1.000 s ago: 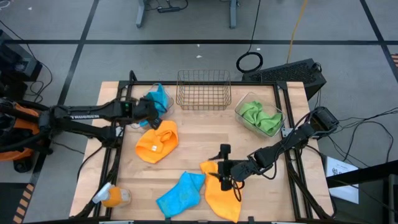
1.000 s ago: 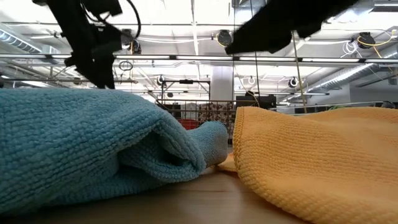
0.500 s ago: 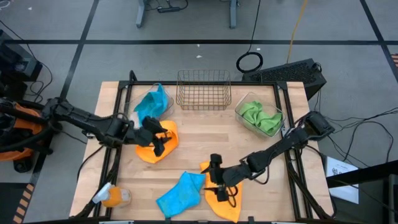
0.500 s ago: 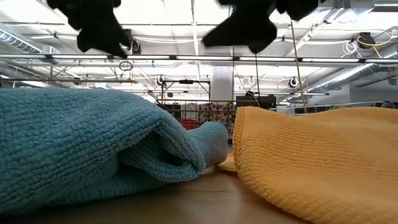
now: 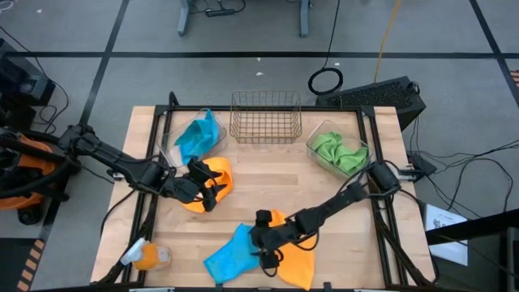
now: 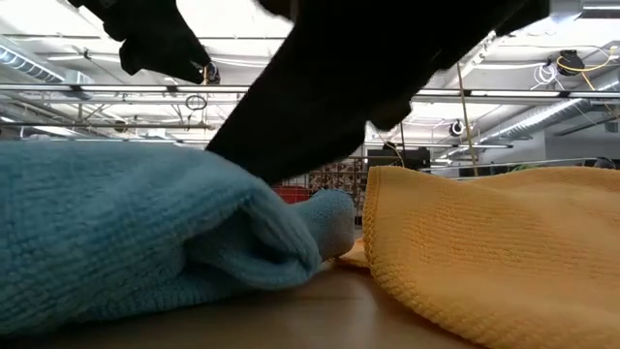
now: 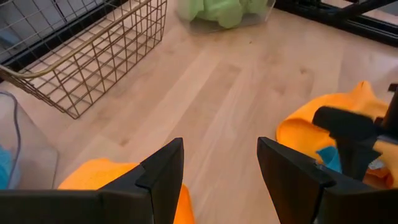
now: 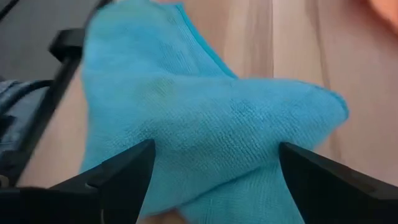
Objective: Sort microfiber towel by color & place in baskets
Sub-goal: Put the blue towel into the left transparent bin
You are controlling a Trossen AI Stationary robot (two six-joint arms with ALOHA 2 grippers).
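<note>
Left pincer (image 5: 212, 192) hovers well above the orange towel (image 5: 212, 173) at centre-left of the overhead frame, fingers half open with nothing between them — a second ago it was up at the clear bin (image 5: 172, 138) in the upper left, where a blue towel (image 5: 197, 135) now lies, so that drop looks finished. Further right, the right pincer (image 5: 258, 241) has slid from the second orange towel (image 5: 296, 264) at lower centre onto the loose blue towel (image 5: 229, 254) beside it; its fingers stand apart around the cloth, gripping nothing yet.

The overhead and left wrist pictures show all three baskets: the copper wire basket (image 5: 266, 116) at top centre — bare so far — and the right-hand bin (image 5: 315, 150) holding green towels (image 5: 340, 152). The right wrist camera alone shows blue cloth between its fingers, while the counter-level view is partly blocked by a dark arm.
</note>
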